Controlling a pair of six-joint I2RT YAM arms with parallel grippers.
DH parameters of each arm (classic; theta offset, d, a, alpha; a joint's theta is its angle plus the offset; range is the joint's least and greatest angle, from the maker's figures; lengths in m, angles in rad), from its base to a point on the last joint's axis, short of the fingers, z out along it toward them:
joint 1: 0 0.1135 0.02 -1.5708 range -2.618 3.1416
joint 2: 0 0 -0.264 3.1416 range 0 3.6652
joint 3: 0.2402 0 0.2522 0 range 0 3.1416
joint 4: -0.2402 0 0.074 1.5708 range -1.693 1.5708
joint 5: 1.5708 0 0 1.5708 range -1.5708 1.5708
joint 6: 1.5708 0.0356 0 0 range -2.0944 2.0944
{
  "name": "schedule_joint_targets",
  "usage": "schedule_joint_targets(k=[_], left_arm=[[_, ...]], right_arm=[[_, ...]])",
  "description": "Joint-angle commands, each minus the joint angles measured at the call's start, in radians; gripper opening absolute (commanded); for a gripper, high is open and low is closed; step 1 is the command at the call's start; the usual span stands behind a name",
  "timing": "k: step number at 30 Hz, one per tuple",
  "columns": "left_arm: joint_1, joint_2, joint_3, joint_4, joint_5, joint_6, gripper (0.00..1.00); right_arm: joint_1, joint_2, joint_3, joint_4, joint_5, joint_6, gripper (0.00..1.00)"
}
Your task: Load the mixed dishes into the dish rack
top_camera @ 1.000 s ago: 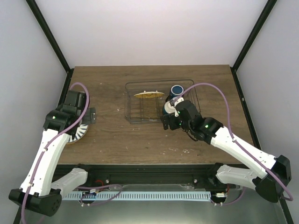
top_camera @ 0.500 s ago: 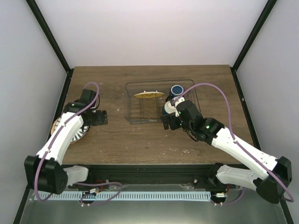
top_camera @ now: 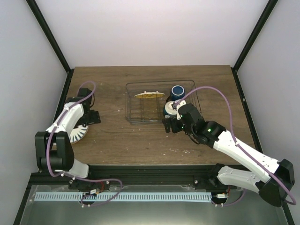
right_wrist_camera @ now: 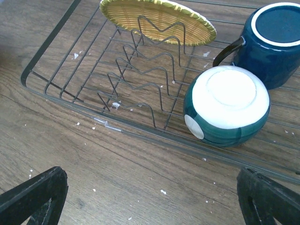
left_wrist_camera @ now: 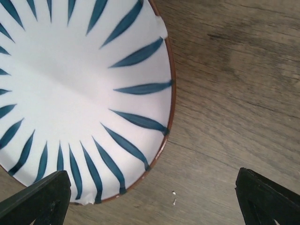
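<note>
The left arm (top_camera: 65,123) folds back toward the table's (top_camera: 117,140) left edge, its long white link no longer stretched across the near corner; the left gripper (top_camera: 92,117) draws slightly rightward; more of the striped plate (top_camera: 76,135) shows.

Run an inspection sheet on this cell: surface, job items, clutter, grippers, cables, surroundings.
Surface: brown wooden table.
Job's things: rack mid-table holds a yellow plate on edge, a blue cup and an upside-down bowl; striped plate lies on the table at left, outside it.
Clutter: small white flecks on the wood.
Grippers: left gripper open, empty, above the striped plate's rim; right gripper open, empty, at the rack's near side.
Cables: purple cable loops off each arm.
Surroundings: white walls, black posts.
</note>
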Motion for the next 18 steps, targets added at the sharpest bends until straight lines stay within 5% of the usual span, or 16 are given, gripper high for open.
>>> schedule_joint_targets(k=[1,18], left_arm=[[0.021,0.034,0.024,0.043,-0.016,0.022,0.95],[0.018,0.194,-0.024,0.129,-0.002,0.027,0.38]], right_arm=[[0.004,-0.026,-0.005,0.020,-0.006,-0.014,1.00],[0.004,-0.006,-0.017,0.025,0.003,-0.019,1.00]])
